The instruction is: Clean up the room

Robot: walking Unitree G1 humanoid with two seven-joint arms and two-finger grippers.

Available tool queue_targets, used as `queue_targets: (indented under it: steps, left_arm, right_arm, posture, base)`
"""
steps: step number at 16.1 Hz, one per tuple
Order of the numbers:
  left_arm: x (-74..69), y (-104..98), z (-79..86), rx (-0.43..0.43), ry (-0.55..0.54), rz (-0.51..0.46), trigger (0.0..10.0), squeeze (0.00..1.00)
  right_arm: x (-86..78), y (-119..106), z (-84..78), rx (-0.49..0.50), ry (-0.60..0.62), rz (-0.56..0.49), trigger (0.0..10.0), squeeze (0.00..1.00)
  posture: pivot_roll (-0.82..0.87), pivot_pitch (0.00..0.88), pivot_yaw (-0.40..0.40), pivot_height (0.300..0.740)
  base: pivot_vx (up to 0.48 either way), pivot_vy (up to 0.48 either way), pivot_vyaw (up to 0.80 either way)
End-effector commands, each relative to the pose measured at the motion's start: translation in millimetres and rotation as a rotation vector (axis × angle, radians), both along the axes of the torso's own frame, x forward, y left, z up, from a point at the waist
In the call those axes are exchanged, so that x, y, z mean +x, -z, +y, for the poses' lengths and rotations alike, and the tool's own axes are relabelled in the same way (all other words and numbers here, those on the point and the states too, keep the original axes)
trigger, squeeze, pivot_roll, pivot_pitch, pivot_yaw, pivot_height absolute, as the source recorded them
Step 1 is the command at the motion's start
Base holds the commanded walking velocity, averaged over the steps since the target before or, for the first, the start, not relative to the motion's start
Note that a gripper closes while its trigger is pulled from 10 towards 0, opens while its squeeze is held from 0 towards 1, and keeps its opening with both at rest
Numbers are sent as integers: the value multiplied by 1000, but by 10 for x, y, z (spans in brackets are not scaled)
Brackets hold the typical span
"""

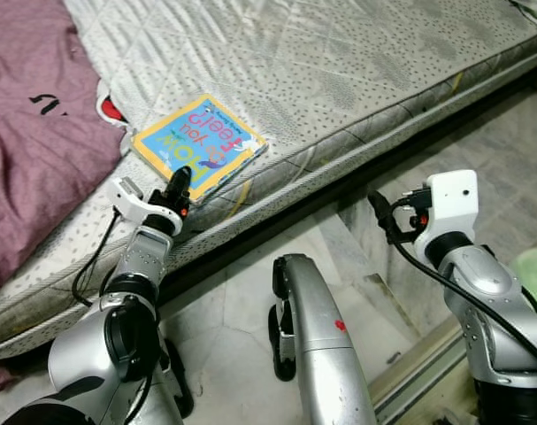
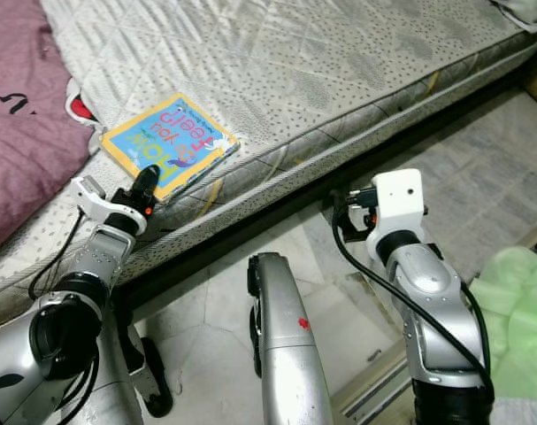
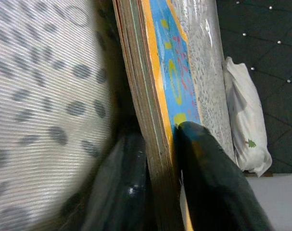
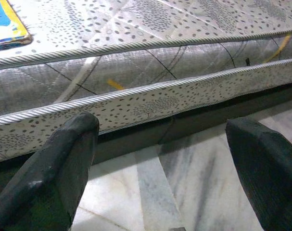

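Board book (image 1: 200, 144) with a bright blue cover and orange border lies flat near the front edge of a grey patterned mattress (image 1: 339, 62), its pink and yellow title letters upside down from where the robot stands. In the left eye view, a maroon cloth (image 1: 29, 150) covers the mattress to the left of the book, and a white item with a red patch (image 1: 109, 108) peeks out between them. The left gripper (image 1: 177, 188) reaches up from the floor to the book's near corner. The right gripper (image 1: 379, 211) hovers high over the pale marble floor (image 1: 339, 266) in front of the mattress, well apart from the book.

The right eye view shows the same layout, with a light green cloth (image 2: 516, 301) bunched on the floor at the far right, beside the right arm.

The left wrist view is very close: two black fingers (image 3: 213, 187) are closed on the book's edge, one on the blue cover and one beneath the stacked thick pages. A white bag (image 3: 247, 120) sits in the background.

The right wrist view looks down at the floor and the mattress side, its two black fingers (image 4: 54, 173) spread wide with nothing between them.
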State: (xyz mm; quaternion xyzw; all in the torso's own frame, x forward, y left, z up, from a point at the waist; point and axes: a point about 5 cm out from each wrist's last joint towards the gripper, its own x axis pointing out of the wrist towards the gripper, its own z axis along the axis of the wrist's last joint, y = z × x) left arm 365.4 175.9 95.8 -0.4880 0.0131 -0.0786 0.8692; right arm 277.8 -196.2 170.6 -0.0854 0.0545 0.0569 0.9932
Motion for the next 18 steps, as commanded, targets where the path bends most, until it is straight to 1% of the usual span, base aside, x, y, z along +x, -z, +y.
queue_targets:
  steps: [1, 2, 6, 8, 10, 11, 12, 13, 14, 15, 16, 17, 18]
  left_arm:
    - [-13, 41, -44, -5, 13, 20, 0, 0]
    - [-11, 36, -30, -1, 5, 19, 0, 0]
    - [17, -35, 120, 36, -63, 9, 0, 0]
    - [43, -95, 177, 67, -88, -2, 0, 0]
    - [82, -211, 242, 159, -108, -43, 0, 0]
    - [105, -358, 261, 266, -101, -141, 0, 0]
    - [102, -411, 287, 307, -98, -181, 0, 0]
    - [56, -462, 378, 341, -126, -223, 0, 0]
    - [12, -489, 439, 390, -144, -245, 0, 0]
    - [-25, -508, 492, 415, -164, -255, 0, 0]
    - [-174, -549, 589, 508, -210, -292, 0, 0]
    - [-300, -524, 623, 546, -244, -287, 0, 0]
    - [-372, -501, 625, 573, -250, -285, 0, 0]
  right_arm:
    - [8, 37, -11, -2, 6, 9, 10000, 0]
    - [14, 35, -7, -1, 5, 6, 10000, 0]
    - [136, 17, 48, 18, -3, -27, 10000, 0]
    - [216, 30, 111, 38, -9, -40, 10000, 0]
    - [308, 57, 236, 75, -26, -52, 10000, 0]
    - [377, 96, 366, 116, -43, -58, 10000, 0]
    - [420, 124, 444, 137, -52, -56, 10000, 0]
    - [450, 169, 572, 179, -70, -46, 10000, 0]
    - [466, 205, 661, 211, -86, -32, 10000, 0]
    - [486, 250, 741, 240, -101, -15, 10000, 0]
    - [487, 397, 936, 310, -146, 57, 10000, 0]
    - [468, 475, 1046, 340, -180, 88, 10000, 0]
    - [458, 499, 1097, 355, -198, 91, 10000, 0]
  posture:
    - [-385, 281, -111, 527]
    - [-385, 281, -111, 527]
    - [-352, 231, -97, 527]
    - [-318, 206, -85, 527]
    - [-252, 168, -72, 527]
    - [-209, 150, -64, 527]
    - [-174, 131, -59, 527]
    - [-145, 115, -55, 527]
    - [-115, 100, -51, 527]
    - [-77, 77, -46, 527]
    - [-29, 39, -37, 527]
    - [-12, 20, -27, 527]
    - [-4, 9, -21, 527]
  base:
    - [0, 0, 0]
    - [0, 0, 0]
    - [0, 0, 0]
    - [0, 0, 0]
    - [0, 0, 0]
    - [0, 0, 0]
    - [0, 0, 0]
    - [0, 0, 0]
    - [0, 0, 0]
    - [0, 0, 0]
    - [0, 0, 0]
    - [0, 0, 0]
    - [0, 0, 0]
